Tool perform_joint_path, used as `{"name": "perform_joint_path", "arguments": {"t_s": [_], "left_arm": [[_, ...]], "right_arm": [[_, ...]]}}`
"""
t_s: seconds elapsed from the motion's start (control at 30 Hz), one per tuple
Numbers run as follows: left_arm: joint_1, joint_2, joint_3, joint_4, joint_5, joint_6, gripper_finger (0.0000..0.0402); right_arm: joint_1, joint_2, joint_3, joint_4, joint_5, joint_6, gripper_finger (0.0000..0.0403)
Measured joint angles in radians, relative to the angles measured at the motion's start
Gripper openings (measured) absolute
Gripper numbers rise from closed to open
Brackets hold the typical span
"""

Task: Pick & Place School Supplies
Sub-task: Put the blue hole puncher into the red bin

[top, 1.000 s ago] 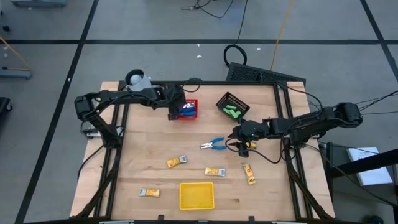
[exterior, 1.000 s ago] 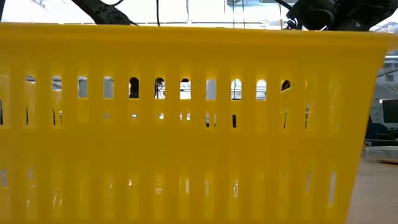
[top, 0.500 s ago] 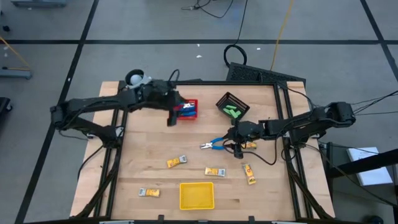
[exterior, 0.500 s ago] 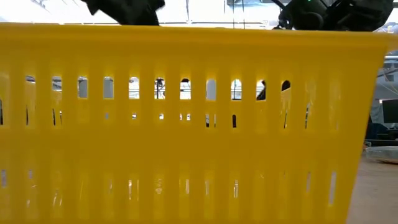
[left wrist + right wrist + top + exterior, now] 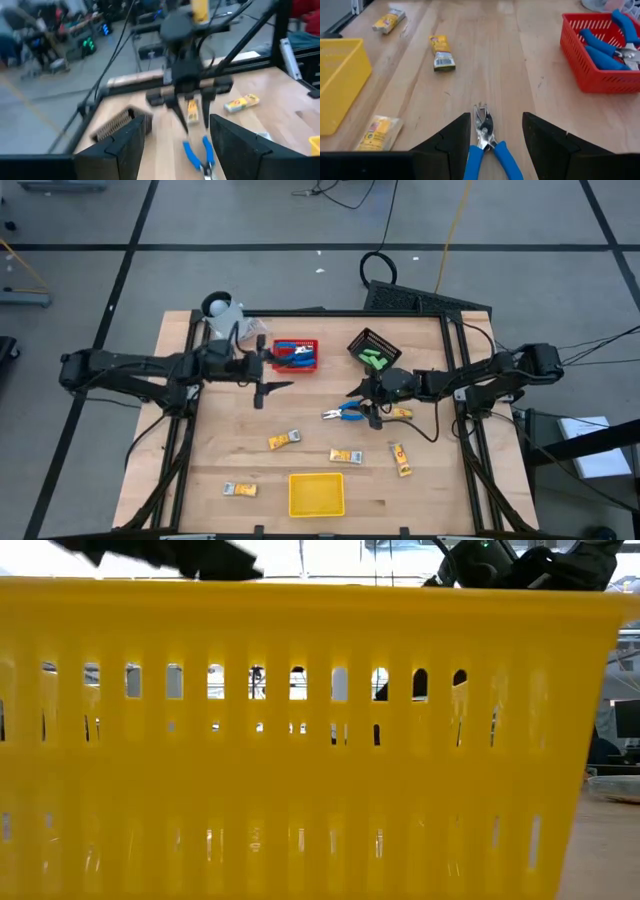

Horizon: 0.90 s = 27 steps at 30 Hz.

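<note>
Right hand poised open over the blue-handled pliers at the desk's centre-right.
In the right wrist view its fingers flank the pliers' steel nose, apart from it. The left hand, open and empty, hovers left of centre, just below the red basket holding two more blue tools. Green blocks sit in the black basket; yellow packets lie across the lower desk.
</note>
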<state>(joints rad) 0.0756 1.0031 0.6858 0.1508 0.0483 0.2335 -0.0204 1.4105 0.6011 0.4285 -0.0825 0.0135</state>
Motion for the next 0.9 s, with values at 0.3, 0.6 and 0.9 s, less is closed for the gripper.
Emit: {"name": "perform_joint_path", "arguments": {"t_s": [0.3,0.6,0.9], "left_arm": [[-0.042,-0.129,-0.221,0.054,-0.077,-0.137,0.0225],[-0.107,-0.160,-0.367,0.189,-0.170,-0.178,0.0225],[-0.135,-0.174,-0.422,0.215,-0.212,-0.211,0.0225]], "right_arm": [[-0.041,0.000,0.001,-0.029,-0.001,-0.026,0.0169],[-0.071,0.113,0.127,-0.196,-0.042,-0.067,0.0169],[-0.056,0.252,0.246,-0.369,-0.048,-0.111,0.0169]]}}
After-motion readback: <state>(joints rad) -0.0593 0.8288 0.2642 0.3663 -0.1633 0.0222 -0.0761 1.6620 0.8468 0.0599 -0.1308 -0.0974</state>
